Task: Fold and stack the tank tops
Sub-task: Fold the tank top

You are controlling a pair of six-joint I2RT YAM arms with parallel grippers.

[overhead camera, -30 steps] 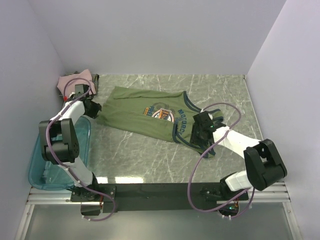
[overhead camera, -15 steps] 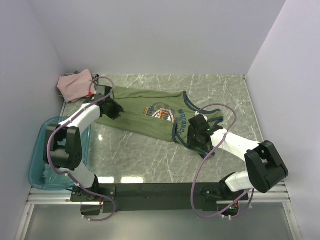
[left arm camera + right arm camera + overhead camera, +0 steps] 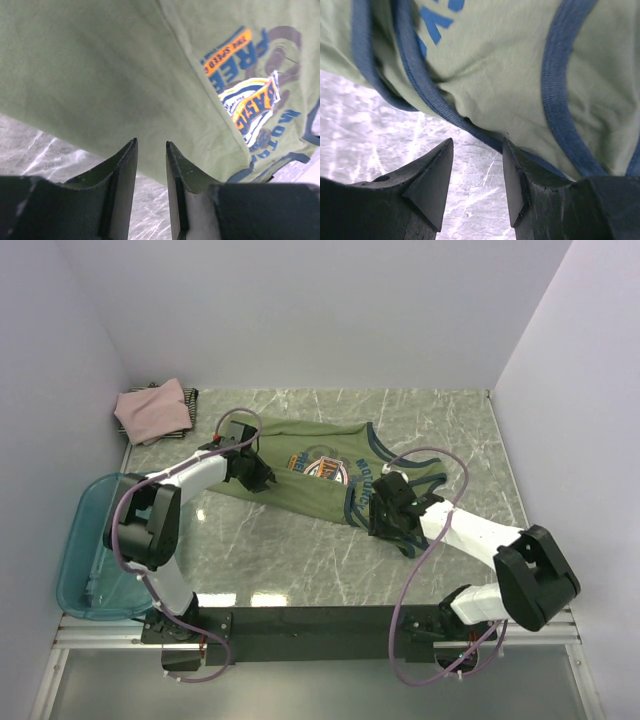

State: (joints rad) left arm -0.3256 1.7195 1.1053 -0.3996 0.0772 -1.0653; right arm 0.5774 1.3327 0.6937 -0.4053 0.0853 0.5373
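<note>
The olive-green tank top (image 3: 300, 468) with navy trim and an orange-blue graphic (image 3: 322, 467) lies spread on the marble table. My left gripper (image 3: 258, 478) hovers over its near hem. In the left wrist view the green cloth (image 3: 100, 65) fills the frame, and the gripper (image 3: 151, 146) is narrowly open and empty. My right gripper (image 3: 384, 510) is at the strap end. In the right wrist view it (image 3: 477, 144) is open and empty, just short of the navy trim (image 3: 435, 106). The dusty-pink top (image 3: 152, 410) lies folded at the back left, on a dark striped one (image 3: 191, 398).
A teal plastic bin (image 3: 95, 552) stands at the near left beside the left arm's base. Walls close the table at the back and on both sides. Bare marble (image 3: 290, 545) lies between the green top and the arm bases.
My left gripper has swung right from beside the pink top to the green top's near hem. My right gripper has shifted a little left along the strap end. The green top looks unchanged.
</note>
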